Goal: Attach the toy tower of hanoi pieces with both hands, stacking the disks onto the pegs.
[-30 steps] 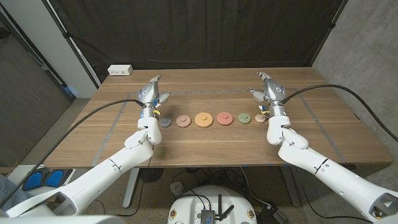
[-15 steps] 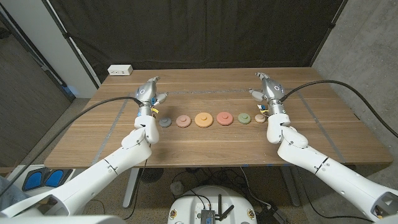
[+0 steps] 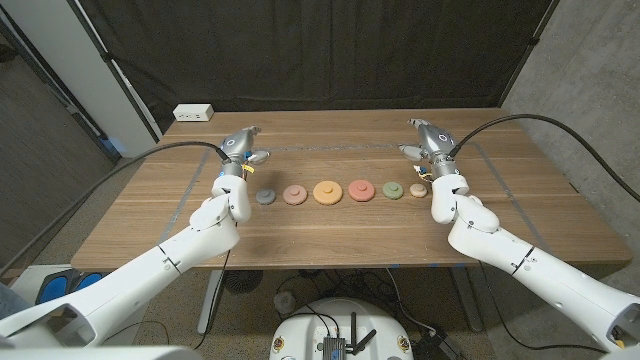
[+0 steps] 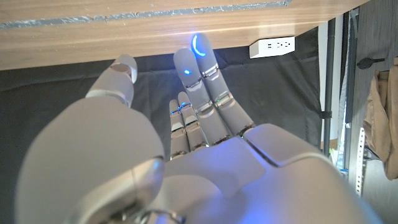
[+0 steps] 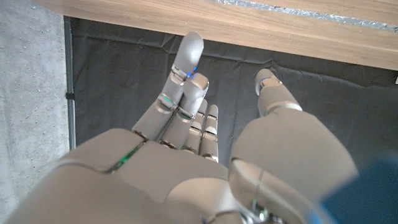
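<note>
From the head view we see six disks lying in a row across the middle of the wooden table point(image 3: 330, 235), none of them stacked: a grey disk point(image 3: 265, 197), a salmon disk point(image 3: 294, 194), an orange disk point(image 3: 326, 192), a red disk point(image 3: 362, 190), a green disk point(image 3: 393, 189) and a small tan disk point(image 3: 418, 190). Each lies a little apart from the next. We cannot make out any pegs on the table.

Our left hand point(image 3: 240, 150) hangs above the table just behind the grey end of the row, and our right hand point(image 3: 425, 140) hangs behind the tan end; neither touches a disk. From the head view the hands are too small for us to tell how the fingers stand.

The wrist views supply that. In the left wrist view the left hand point(image 4: 186, 149) holds nothing, its fingers point(image 4: 199, 68) stretched out close together and the thumb set apart. The right wrist view shows the right hand point(image 5: 186, 155) the same way: empty, fingers point(image 5: 186, 56) extended side by side, thumb standing off. Both wrist views catch the table edge and the dark curtain point(image 5: 118, 68) behind it, while the disks lie where the head view shows them.

A white power strip point(image 3: 193, 113) sits at the far left corner of the table, and it also shows in the left wrist view point(image 4: 272, 46).
</note>
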`<state>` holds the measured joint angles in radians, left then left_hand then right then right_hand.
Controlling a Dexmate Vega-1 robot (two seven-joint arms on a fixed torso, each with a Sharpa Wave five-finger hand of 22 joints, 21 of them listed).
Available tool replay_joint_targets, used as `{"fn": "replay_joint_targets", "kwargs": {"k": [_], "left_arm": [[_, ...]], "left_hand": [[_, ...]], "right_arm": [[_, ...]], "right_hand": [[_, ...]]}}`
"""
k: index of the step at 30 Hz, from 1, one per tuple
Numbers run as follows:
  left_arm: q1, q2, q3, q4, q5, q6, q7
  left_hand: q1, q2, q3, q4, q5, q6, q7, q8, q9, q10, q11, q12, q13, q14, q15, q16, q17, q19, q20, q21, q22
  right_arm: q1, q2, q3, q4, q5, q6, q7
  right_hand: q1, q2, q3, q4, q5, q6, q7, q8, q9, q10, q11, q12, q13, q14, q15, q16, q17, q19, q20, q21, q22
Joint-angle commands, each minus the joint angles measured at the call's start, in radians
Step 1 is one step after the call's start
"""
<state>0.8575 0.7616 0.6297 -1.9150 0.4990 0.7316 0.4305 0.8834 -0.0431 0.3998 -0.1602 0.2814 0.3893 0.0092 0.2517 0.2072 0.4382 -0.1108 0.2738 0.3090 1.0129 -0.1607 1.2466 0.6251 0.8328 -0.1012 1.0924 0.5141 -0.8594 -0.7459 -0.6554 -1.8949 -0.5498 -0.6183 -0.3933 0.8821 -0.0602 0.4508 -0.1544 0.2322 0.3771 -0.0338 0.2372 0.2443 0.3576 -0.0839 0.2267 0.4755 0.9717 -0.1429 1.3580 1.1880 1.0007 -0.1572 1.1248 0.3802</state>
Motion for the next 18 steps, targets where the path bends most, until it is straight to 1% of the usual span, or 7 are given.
{"fn": "replay_joint_targets", "kwargs": {"k": [1,6,11,15,18], "left_arm": [[-0.055,0.032,0.033,-0.019,-0.015,0.030,-0.141],[-0.077,0.040,0.036,-0.026,-0.035,0.032,-0.190],[-0.092,0.063,0.033,-0.037,-0.065,0.010,-0.241],[-0.110,0.071,0.043,-0.046,-0.063,0.028,-0.275],[-0.129,0.076,0.052,-0.044,-0.069,0.027,-0.305]], "left_hand": [[0.008,0.005,-0.008,-0.004,0.008,0.007,-0.005,0.002,0.006,0.000,-0.003,0.001,0.007,0.006,-0.059,0.011,0.002,-0.009,-0.089,0.011,-0.002],[0.015,0.004,-0.011,-0.007,0.009,-0.002,-0.002,-0.004,0.006,-0.008,-0.001,-0.004,0.011,0.000,-0.058,0.013,-0.001,-0.020,-0.084,0.014,-0.004],[0.018,0.005,-0.013,-0.007,0.009,-0.002,-0.001,-0.005,0.007,-0.007,0.001,-0.005,0.013,-0.002,-0.058,0.015,-0.003,-0.022,-0.084,0.017,-0.005],[0.020,0.006,-0.016,-0.007,0.010,0.003,-0.001,-0.004,0.007,-0.006,0.000,-0.005,0.015,-0.007,-0.058,0.015,-0.007,-0.023,-0.084,0.021,-0.006],[0.021,0.007,-0.018,-0.006,0.010,0.004,0.000,-0.005,0.007,-0.002,0.004,-0.005,0.016,-0.005,-0.058,0.019,-0.006,-0.022,-0.084,0.026,-0.008]], "right_arm": [[0.045,-0.045,-0.035,-0.057,-0.030,-0.079,0.155],[0.071,-0.069,-0.035,-0.075,-0.013,-0.086,0.238],[0.104,-0.097,-0.033,-0.083,0.023,-0.081,0.336],[0.118,-0.110,-0.033,-0.074,0.043,-0.059,0.368],[0.122,-0.110,-0.041,-0.072,0.047,-0.070,0.387]], "right_hand": [[0.003,0.011,-0.005,-0.003,0.001,0.005,0.002,0.008,0.003,0.010,-0.001,0.002,0.007,0.009,-0.075,0.007,0.008,-0.006,-0.057,0.010,-0.001],[0.004,0.012,-0.006,-0.004,0.003,0.001,0.004,0.008,0.005,0.008,0.004,0.001,0.010,0.004,-0.075,0.003,0.007,-0.010,-0.057,0.014,-0.003],[0.004,0.013,-0.007,-0.004,0.005,-0.001,0.007,0.007,0.007,0.006,0.007,0.000,0.014,0.001,-0.075,0.002,0.009,-0.013,-0.057,0.019,-0.003],[0.002,0.014,-0.010,-0.002,0.006,-0.007,0.013,0.005,0.008,0.001,0.013,-0.002,0.018,-0.014,-0.075,-0.012,-0.001,-0.022,-0.056,0.021,-0.006],[0.001,0.014,-0.010,-0.002,0.007,-0.007,0.014,0.005,0.009,-0.001,0.016,-0.003,0.019,-0.017,-0.075,-0.015,-0.002,-0.024,-0.056,0.022,-0.006]]}}
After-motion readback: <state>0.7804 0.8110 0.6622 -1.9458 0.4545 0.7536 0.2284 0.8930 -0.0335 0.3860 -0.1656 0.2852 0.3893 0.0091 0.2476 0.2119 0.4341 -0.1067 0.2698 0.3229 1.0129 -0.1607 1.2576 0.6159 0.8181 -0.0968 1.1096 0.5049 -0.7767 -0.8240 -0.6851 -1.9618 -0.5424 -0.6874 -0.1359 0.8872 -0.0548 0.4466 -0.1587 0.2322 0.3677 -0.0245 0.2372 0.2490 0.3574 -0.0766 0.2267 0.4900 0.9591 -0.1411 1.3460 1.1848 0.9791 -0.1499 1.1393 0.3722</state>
